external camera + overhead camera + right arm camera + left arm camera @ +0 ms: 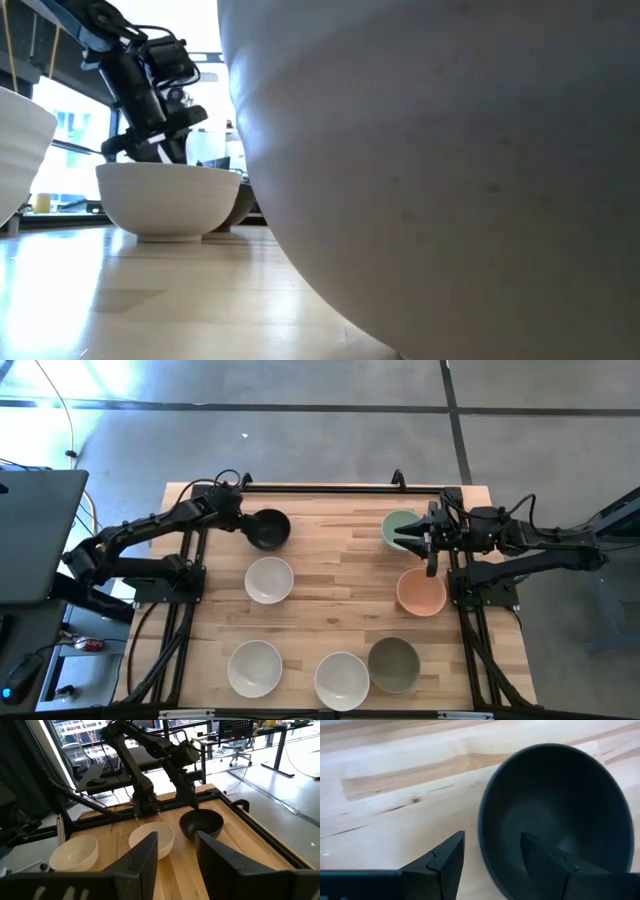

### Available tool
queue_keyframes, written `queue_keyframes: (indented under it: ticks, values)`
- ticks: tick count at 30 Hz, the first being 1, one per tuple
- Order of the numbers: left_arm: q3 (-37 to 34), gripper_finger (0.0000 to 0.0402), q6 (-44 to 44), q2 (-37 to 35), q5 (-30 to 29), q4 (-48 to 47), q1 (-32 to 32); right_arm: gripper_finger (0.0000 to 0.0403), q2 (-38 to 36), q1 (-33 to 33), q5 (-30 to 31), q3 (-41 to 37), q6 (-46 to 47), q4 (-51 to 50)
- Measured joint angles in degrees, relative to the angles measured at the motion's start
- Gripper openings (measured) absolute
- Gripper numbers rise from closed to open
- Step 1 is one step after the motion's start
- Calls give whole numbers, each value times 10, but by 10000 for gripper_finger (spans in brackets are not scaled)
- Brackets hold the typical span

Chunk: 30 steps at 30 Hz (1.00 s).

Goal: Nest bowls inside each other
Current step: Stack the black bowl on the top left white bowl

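1. The left gripper (240, 518) sits at the black bowl (269, 529) near the table's (330, 575) far left. In the left wrist view its fingers (445, 862) straddle the near rim, one outside the wall and one inside, jaws spread and not yet pinching. I judge that stance is a rim grasp being lined up so this bowl can be carried into another.
2. A white bowl (269, 580) stands just in front of the black one, apart from it. It looks like the closest place to drop the black one.
3. Two more white bowls (254, 667) (342, 680) and the olive bowl (393, 664) line the front edge; the last two touch or nearly so. Nothing is nested yet.
4. The peach bowl (421, 592) sits on the right, near the mint bowl (398, 527).
5. The right gripper (418, 539) is held high above the table, not at any bowl. Its jaws stand apart, empty in the right wrist view, likely waiting its turn.
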Motion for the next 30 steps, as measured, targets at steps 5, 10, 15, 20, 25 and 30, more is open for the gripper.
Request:
queue_keyframes:
  ticks: [5, 10, 15, 20, 25, 30]
  values:
    - [0, 179, -1, 27, 21, 18, 0, 124, 0, 0, 2, 0, -6, 0]
    - [0, 160, -1, 50, 30, 21, 0, 124, 0, 0, 2, 0, -5, 0]
    - [0, 142, 1, 66, 30, 23, 0, 124, 0, 0, 2, 0, -5, 0]
    - [0, 123, 1, 82, 30, 26, 0, 124, 0, 0, 2, 0, -9, 0]
    - [0, 83, 7, 92, 30, 33, 0, 124, 0, 0, 2, 0, -10, 0]
    - [0, 12, 18, 92, 39, 53, -1, 124, 0, 0, 2, 0, -10, 0]
